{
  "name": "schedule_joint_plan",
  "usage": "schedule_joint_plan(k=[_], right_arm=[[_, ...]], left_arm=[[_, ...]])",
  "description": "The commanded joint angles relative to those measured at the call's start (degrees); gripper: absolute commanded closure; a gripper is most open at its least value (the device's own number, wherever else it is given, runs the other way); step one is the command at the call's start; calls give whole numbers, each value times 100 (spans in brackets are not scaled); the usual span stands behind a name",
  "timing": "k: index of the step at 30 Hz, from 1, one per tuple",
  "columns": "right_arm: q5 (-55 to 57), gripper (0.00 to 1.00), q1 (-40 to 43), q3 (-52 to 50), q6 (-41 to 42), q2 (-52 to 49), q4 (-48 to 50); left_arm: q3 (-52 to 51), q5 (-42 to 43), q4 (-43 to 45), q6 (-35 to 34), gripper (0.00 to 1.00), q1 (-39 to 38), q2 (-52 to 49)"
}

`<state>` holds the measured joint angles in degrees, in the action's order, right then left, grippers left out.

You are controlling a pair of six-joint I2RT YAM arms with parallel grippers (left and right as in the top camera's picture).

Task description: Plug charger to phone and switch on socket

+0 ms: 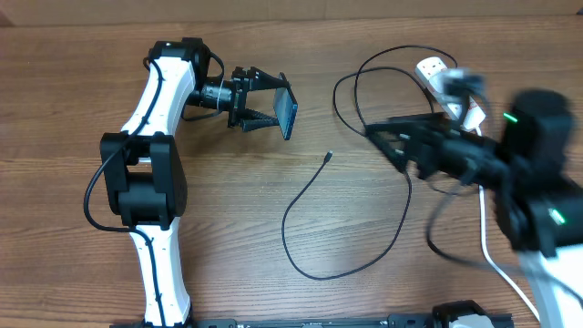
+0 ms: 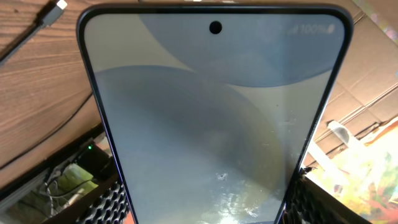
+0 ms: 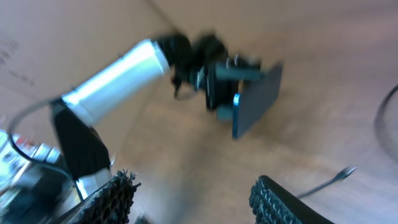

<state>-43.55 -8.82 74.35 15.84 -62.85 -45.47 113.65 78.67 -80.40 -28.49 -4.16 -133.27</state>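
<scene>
The phone [image 1: 288, 111] [image 2: 214, 137] is a slim glass slab with rounded corners, a dark rim and a pale blue-grey screen. It has a small round camera hole near its far short edge. From above it shows almost edge-on, lifted off the wood-grain table [image 1: 228, 228].

The left gripper [image 1: 273, 101] pinches the phone by its long edges. Ribbed black finger pads [image 2: 112, 205] press in at the end nearest the wrist camera.

The charger [image 1: 285, 223] is a thin black cable. It lies on the table just beside the phone, on the side away from the left arm. Its small connector tip [image 1: 328, 157] [image 2: 59, 6] points past the phone without touching it, and the cable curves off in a wide loop.

Past that loop, well apart from the phone, sits the white socket [image 1: 435, 75], blurred, with a thick white cord.

The right gripper [image 1: 387, 148] [image 3: 189, 186] is motion-blurred and hovers between the socket and the connector tip. Its knobbly black fingers [image 3: 280, 202] are spread with nothing between them. From its wrist camera the phone [image 3: 258, 99] appears as a dark tilted rectangle.
</scene>
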Motion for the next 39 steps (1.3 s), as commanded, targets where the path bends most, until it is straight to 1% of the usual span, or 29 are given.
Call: schedule_joint_plan(k=[1,3,5,7,8,10,15,18,21,26,31,35,37,39], right_arm=[[1204,38,-852,114,588,-584,26],[2468,37,-1360,118,1023,-879,37],[3554,34,-1843,118,1364,-1123,37],[4478,28,-2249,129,1755,-1283,35],[5287,25,-2524,151,2140,-1362,33],[5949,23,-2754,153,2424,-1397,83],[6111,23,-2981,153,2778,-1572,278],[6107,23,-3088,153,2938,-1784,411],[6120,23,-3178,153,2938,-1989,544],[6155,24,-3200,153,2940,-2216,691],[6155,32,-3200,153,2938,-2238,824],[6155,43,-3200,153,2938,-2310,831],[6153,45,-3200,153,2938,-2380,841],[6153,45,-3200,153,2938,-2459,861]], left_arm=[[160,345,-59,-52,36,-129,-42],[160,348,-59,-61,36,-186,-42],[160,345,-57,-90,36,-243,-42],[160,315,-52,-131,36,-297,-42],[160,251,-55,-208,37,-339,-42],[160,216,-52,-245,37,-376,-42],[160,214,-55,-251,36,-468,-42],[160,184,28,-393,36,-533,-42],[160,170,190,-551,37,-564,-44],[160,170,203,-754,37,-564,-44],[160,173,201,-1010,37,-564,-44],[160,170,201,-1078,37,-564,-42],[160,170,201,-1078,37,-566,-44],[160,173,201,-1078,36,-568,-44]])
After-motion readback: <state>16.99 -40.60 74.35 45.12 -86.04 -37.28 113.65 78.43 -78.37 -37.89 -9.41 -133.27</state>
